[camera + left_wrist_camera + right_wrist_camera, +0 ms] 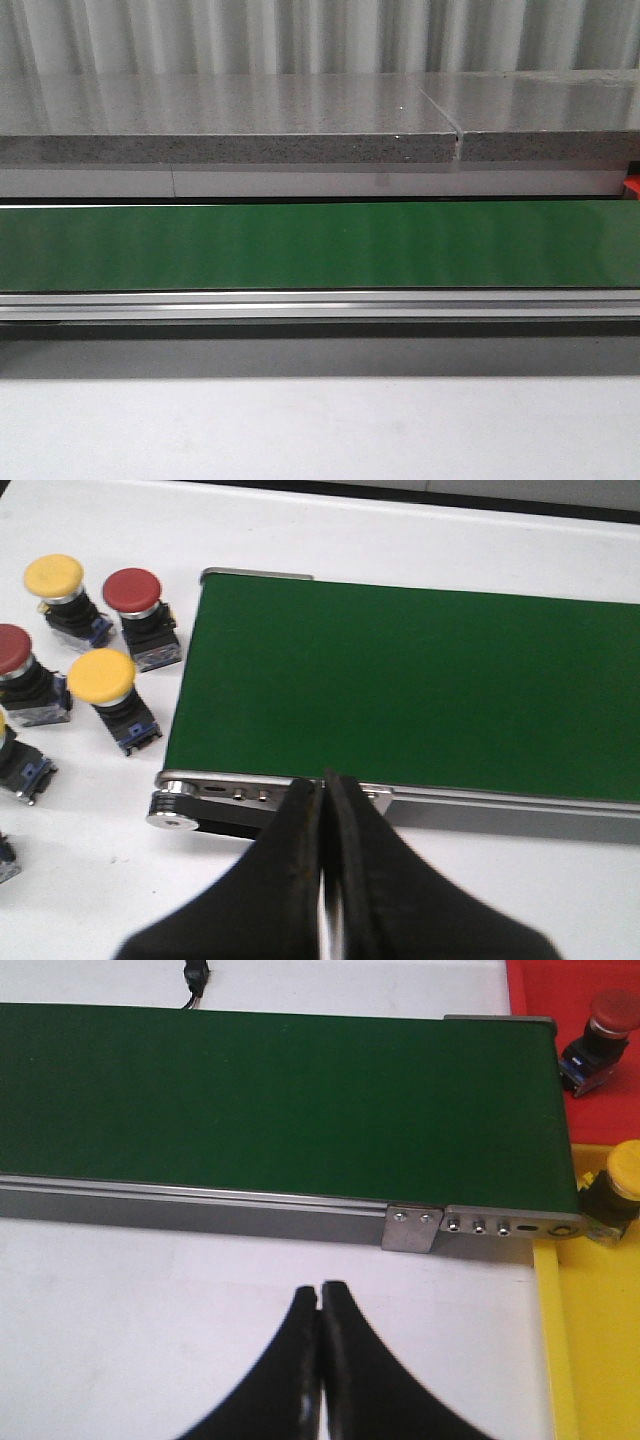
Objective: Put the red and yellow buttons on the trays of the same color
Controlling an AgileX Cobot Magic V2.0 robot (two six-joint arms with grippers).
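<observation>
Left gripper [322, 880]: black fingers pressed together, tips meeting, nothing between them. It hangs over the white table [520, 900] just short of the near rail of the green conveyor belt [420, 680], close to the belt's roller end. Beyond the fingertips and off to one side of that belt end, a cluster of push buttons stands on the table: a yellow button [54, 576] and a red button [132, 590] farthest from the fingers, a second yellow button [101, 676] nearer and just beside the belt's edge, a second red button [12, 650] at the frame border. Further units are cut off at the border; colours not resolvable.

Right gripper [320, 1360]: fingers likewise closed tip to tip, empty, over bare table short of the belt's near rail. Past the fingertips and to the side, at the belt's other end, a red tray [530, 990] holds one red-capped button [612, 1010]; a yellow tray [590, 1360] holds one yellow-capped button [626, 1168], which sits just beside the belt's end bracket.

Front view: belt surface carries nothing; neither gripper visible there.
</observation>
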